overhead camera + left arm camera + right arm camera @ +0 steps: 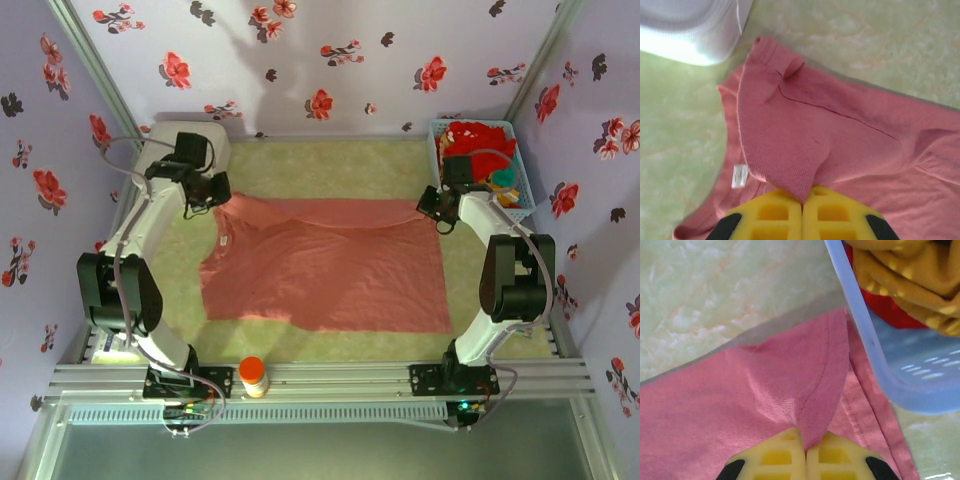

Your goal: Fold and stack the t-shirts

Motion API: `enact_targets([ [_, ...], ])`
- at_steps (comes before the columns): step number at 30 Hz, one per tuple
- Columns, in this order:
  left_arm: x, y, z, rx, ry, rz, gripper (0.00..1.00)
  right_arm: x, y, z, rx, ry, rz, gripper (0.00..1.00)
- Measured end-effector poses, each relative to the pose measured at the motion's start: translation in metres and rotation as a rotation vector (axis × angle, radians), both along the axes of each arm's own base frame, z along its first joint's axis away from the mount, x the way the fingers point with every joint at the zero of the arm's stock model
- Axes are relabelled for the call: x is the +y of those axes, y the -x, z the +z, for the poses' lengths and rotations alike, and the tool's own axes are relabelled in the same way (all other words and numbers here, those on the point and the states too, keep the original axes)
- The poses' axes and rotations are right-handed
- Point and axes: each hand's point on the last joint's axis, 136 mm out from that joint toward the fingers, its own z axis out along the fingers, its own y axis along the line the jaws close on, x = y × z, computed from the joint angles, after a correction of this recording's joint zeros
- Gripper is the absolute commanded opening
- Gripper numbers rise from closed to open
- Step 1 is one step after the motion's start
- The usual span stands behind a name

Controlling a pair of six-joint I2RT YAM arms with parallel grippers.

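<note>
From above, the salmon-pink t-shirt (325,265) lies spread across the middle of the pale green tabletop (330,160), mostly flat with soft creases, neck end toward the left. The left tool (222,196) sits at its far left corner and the right tool (433,213) at its far right corner. The cloth's far edge sags between them. A light-blue basket (437,135) at the far right holds a red t-shirt (480,138) and scraps of orange-yellow and teal cloth.

In the left wrist view, the yellow fingers (772,215) are pressed together, pinching a peak of pink knit. A ribbed sleeve hem folds over beyond it, a dark seam runs across, and a white label (739,176) shows by the neckline. A white box (695,25) stands just past the sleeve.

In the right wrist view, the fingers (840,457) are closed tight on a raised fold of stitched hem. The shirt corner touches the basket wall, where an orange-yellow t-shirt (900,275) lies over the red.
</note>
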Motion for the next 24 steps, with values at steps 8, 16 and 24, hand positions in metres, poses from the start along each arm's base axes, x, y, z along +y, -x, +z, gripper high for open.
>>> enact_targets([
  [8, 0.001, 0.032, 0.004, 0.047, 0.034, 0.022, 0.0, -0.001, 0.007, -0.006, 0.032, 0.005, -0.002, 0.0],
  [16, 0.004, 0.058, -0.02, 0.127, 0.035, 0.043, 0.03, -0.005, 0.019, -0.017, 0.079, 0.025, -0.013, 0.0],
  [24, 0.009, 0.069, -0.036, 0.176, 0.031, 0.055, 0.06, -0.013, 0.027, -0.033, 0.132, 0.054, -0.031, 0.0],
])
